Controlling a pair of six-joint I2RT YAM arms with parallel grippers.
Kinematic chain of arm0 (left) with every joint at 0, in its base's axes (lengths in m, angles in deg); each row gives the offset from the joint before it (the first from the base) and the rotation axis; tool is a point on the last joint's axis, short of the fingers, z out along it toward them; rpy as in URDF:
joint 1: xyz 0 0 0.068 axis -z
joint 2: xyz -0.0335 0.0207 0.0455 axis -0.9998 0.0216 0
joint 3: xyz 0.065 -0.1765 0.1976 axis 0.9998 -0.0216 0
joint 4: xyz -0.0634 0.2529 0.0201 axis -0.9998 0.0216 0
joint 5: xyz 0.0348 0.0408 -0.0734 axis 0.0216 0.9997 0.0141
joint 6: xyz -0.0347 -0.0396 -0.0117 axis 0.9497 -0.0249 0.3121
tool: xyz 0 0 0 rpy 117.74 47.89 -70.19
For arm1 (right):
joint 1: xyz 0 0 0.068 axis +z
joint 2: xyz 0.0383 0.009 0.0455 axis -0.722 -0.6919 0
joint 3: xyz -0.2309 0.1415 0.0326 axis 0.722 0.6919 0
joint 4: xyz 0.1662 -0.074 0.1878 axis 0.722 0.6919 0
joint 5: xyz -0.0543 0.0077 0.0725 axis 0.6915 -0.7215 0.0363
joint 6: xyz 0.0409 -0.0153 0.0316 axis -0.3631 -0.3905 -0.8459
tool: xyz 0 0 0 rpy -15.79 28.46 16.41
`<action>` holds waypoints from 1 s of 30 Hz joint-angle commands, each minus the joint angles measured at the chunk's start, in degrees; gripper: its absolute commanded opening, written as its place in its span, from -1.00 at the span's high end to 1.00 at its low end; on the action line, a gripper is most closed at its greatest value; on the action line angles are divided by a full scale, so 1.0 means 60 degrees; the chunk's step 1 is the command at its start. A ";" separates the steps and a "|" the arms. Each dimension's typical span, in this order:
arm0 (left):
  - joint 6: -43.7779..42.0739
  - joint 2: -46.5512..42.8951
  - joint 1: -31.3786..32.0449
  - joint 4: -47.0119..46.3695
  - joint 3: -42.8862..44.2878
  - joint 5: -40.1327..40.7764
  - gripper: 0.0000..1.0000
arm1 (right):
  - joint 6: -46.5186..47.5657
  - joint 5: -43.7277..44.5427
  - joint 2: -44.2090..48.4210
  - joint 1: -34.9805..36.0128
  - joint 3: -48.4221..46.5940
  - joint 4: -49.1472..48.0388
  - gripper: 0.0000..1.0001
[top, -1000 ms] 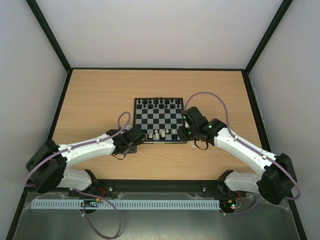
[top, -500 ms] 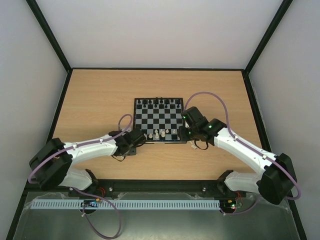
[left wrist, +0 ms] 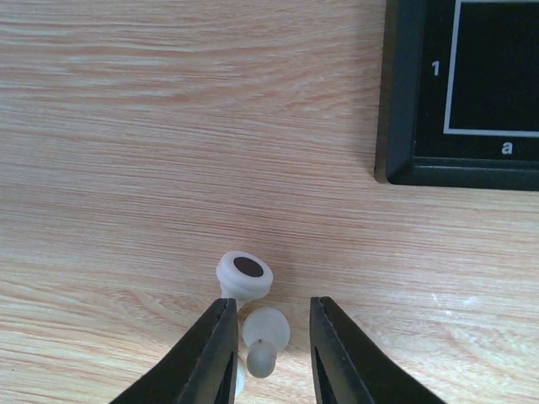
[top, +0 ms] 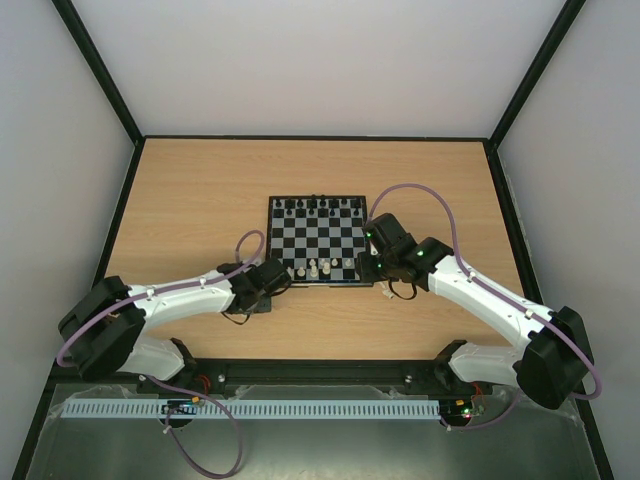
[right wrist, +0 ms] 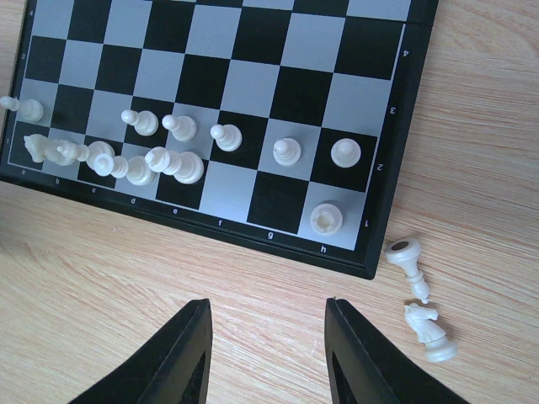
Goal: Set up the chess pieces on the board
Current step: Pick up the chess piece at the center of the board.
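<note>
The board [top: 320, 241] lies mid-table, its corner [left wrist: 404, 126] at the upper right of the left wrist view. My left gripper [left wrist: 272, 301] is low over the wood, just off that corner. A small white pawn [left wrist: 266, 335] stands between its narrowed fingers, with a gap on the right side. A second white piece [left wrist: 244, 273] lies just ahead, its base showing. In the right wrist view, white chess pieces [right wrist: 168, 160] crowd the two near rows and a rook [right wrist: 327, 219] stands on h1. My right gripper [right wrist: 268, 303] is open over bare wood before the board's near edge [right wrist: 253, 241].
A white bishop [right wrist: 408, 259] and a white knight [right wrist: 429, 330] lie on the table right of the board's h1 corner. Black pieces [top: 316, 205] line the board's far rows. Black-framed walls surround the table.
The left gripper's jaws have narrowed around the pawn, and the left arm has drawn slightly back toward the near edge. The right arm has not moved.
</note>
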 commanded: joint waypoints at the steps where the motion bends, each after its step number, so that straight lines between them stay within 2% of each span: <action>1: 0.0079 -0.0107 -0.0028 0.0258 -0.0161 -0.0114 0.42 | 0.0062 -0.0097 -0.0022 -0.0014 0.0115 0.0220 0.25; 7: 0.0216 -0.0283 0.0046 0.0460 -0.0147 -0.0100 0.39 | 0.0066 -0.0116 -0.0008 -0.0017 0.0125 0.0219 0.25; 13: 0.0322 -0.0413 0.0103 0.0473 -0.0347 -0.0183 0.57 | 0.0070 -0.0147 -0.0009 -0.0014 0.0136 0.0202 0.25; 21: 0.0389 -0.0404 0.0179 0.0532 -0.0331 -0.0187 0.57 | 0.0069 -0.0152 0.0019 -0.0014 0.0150 0.0188 0.25; 30: 0.0270 -0.0182 0.0180 0.0303 -0.0059 -0.0022 0.89 | 0.0066 -0.0145 0.0065 -0.0015 0.0155 0.0191 0.25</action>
